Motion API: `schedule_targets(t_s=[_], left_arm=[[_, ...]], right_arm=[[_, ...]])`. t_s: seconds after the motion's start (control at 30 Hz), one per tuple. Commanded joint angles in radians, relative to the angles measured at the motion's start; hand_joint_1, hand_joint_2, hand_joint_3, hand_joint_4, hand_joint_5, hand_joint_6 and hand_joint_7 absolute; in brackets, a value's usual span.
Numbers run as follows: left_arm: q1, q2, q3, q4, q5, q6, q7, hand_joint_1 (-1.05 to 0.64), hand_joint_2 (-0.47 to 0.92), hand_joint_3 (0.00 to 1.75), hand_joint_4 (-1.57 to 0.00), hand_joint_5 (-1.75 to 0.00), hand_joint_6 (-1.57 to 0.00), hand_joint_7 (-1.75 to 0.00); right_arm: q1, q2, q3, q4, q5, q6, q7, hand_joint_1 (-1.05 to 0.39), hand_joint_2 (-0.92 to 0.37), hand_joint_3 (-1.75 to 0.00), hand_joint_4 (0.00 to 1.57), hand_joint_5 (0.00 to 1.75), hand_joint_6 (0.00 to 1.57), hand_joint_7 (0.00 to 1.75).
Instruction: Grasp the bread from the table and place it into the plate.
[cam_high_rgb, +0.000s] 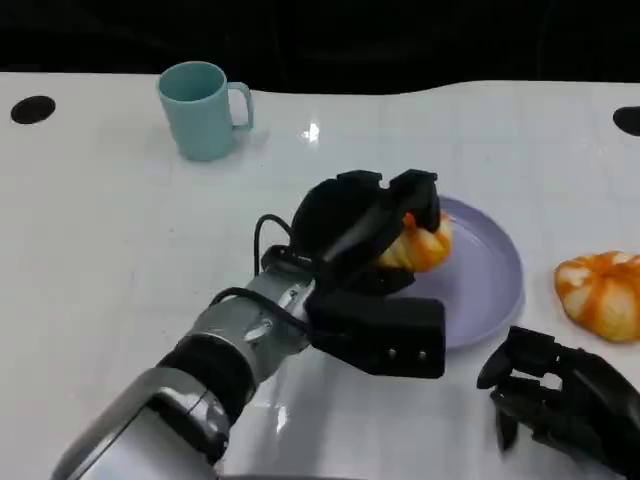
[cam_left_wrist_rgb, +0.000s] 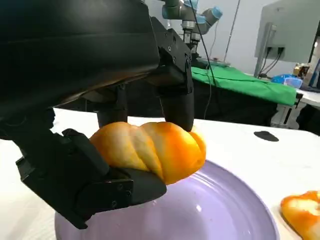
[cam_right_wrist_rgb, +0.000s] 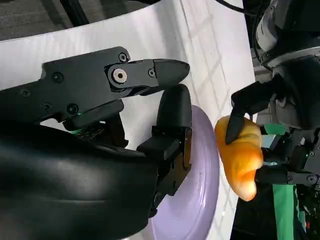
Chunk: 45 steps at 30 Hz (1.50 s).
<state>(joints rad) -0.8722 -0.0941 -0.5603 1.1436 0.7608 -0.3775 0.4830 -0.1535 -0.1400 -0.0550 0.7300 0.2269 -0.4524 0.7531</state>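
Head view, left hand (cam_high_rgb: 370, 225) gripping bread (cam_high_rgb: 422, 243), over plate (cam_high_rgb: 490, 280)

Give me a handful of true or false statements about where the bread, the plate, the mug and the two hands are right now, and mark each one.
1. The left hand holds a bread roll above the lavender plate. True.
2. The held roll already lies flat on the plate with the fingers off it. False: the fingers grip it, and the left wrist view shows it held clear of the plate.
3. A second bread roll lies on the table to the right of the plate. True.
4. The teal mug stands on the plate. False: it stands on the white table, far back and to the left.
5. The right hand grips the second roll. False: it holds nothing, nearer the camera than that roll.
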Motion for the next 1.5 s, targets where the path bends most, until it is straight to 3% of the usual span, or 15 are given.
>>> schedule_targets(t_s=[0.03, 0.1, 0.13, 0.2, 0.3, 0.37, 0.5, 0.57, 0.7, 0.83, 1.13, 1.3, 1.5], left_arm=[[-0.037, -0.013, 0.005, 0.030, -0.022, -0.018, -0.004, -0.28, 0.62, 0.94, -0.77, -1.75, -0.66, -1.48], [-0.038, -0.017, 0.008, 0.034, -0.031, -0.015, -0.025, -0.28, 0.65, 0.89, -0.74, -1.75, -0.69, -1.37], [-0.038, -0.019, 0.010, 0.034, -0.035, -0.014, -0.037, -0.29, 0.68, 0.79, -0.71, -1.57, -0.72, -1.14], [-0.042, -0.017, 0.001, 0.033, -0.035, -0.006, -0.075, -0.30, 0.74, 0.61, -0.68, -1.36, -0.75, -0.85], [-0.057, -0.012, -0.031, 0.027, -0.012, 0.040, -0.144, -0.37, 0.89, 0.38, -0.41, -1.09, -0.53, -0.52], [-0.062, -0.009, -0.045, 0.021, -0.004, 0.062, -0.174, -0.46, 0.91, 0.38, -0.24, -0.90, -0.39, -0.39], [-0.077, -0.002, -0.080, 0.016, 0.024, 0.099, -0.221, -0.61, 0.92, 0.48, -0.03, -0.69, -0.21, -0.27], [-0.084, -0.004, -0.089, 0.015, 0.027, 0.128, -0.262, -0.72, 0.92, 0.55, -0.01, -0.43, -0.10, -0.24], [-0.090, 0.000, -0.108, 0.008, 0.029, 0.164, -0.323, -0.86, 0.92, 0.63, 0.00, -0.11, -0.01, -0.20], [-0.089, 0.008, -0.115, -0.003, 0.025, 0.174, -0.352, -0.91, 0.92, 0.68, 0.00, -0.02, 0.00, -0.15], [-0.055, 0.060, -0.096, -0.100, 0.001, 0.160, -0.387, -0.94, 0.92, 0.69, -0.01, -0.02, 0.00, -0.16], [-0.006, 0.092, -0.067, -0.170, -0.034, 0.135, -0.399, -0.91, 0.92, 0.65, -0.04, -0.04, -0.01, -0.17], [0.066, 0.153, -0.048, -0.325, -0.047, 0.147, -0.452, -0.90, 0.92, 0.66, -0.03, -0.05, 0.00, -0.16]], right_arm=[[0.025, -0.017, 0.008, 0.009, -0.021, 0.022, -0.009, -0.54, -0.92, -0.28, 0.66, 1.75, 0.65, 1.40], [0.027, -0.017, 0.010, 0.003, -0.022, 0.024, -0.012, -0.54, -0.92, -0.28, 0.66, 1.75, 0.65, 1.40], [0.029, -0.017, 0.011, -0.001, -0.022, 0.028, -0.013, -0.54, -0.92, -0.28, 0.66, 1.75, 0.65, 1.41], [0.031, -0.017, 0.014, -0.007, -0.024, 0.028, -0.018, -0.54, -0.92, -0.28, 0.66, 1.75, 0.65, 1.41], [0.029, -0.015, 0.014, 0.001, -0.018, 0.015, -0.011, -0.53, -0.92, -0.29, 0.67, 1.75, 0.65, 1.41], [0.030, -0.014, 0.014, -0.004, -0.010, 0.032, -0.008, -0.52, -0.92, -0.28, 0.67, 1.75, 0.65, 1.42], [0.030, -0.019, 0.018, -0.006, -0.019, 0.023, -0.012, -0.52, -0.92, -0.28, 0.66, 1.75, 0.64, 1.42], [0.028, -0.021, 0.021, -0.002, -0.028, 0.010, -0.019, -0.53, -0.92, -0.29, 0.67, 1.75, 0.64, 1.42], [0.030, -0.018, 0.019, -0.010, -0.017, 0.032, -0.018, -0.53, -0.92, -0.28, 0.67, 1.75, 0.64, 1.41], [0.028, -0.017, 0.017, -0.005, -0.008, 0.028, -0.007, -0.53, -0.92, -0.28, 0.66, 1.75, 0.64, 1.40], [0.027, -0.018, 0.014, -0.007, -0.008, 0.037, -0.011, -0.54, -0.92, -0.28, 0.67, 1.75, 0.65, 1.40], [0.020, -0.018, 0.013, 0.015, -0.012, 0.003, -0.007, -0.54, -0.92, -0.29, 0.67, 1.75, 0.65, 1.41], [0.019, -0.020, 0.016, 0.015, -0.017, 0.008, -0.014, -0.54, -0.92, -0.28, 0.66, 1.75, 0.65, 1.41]])
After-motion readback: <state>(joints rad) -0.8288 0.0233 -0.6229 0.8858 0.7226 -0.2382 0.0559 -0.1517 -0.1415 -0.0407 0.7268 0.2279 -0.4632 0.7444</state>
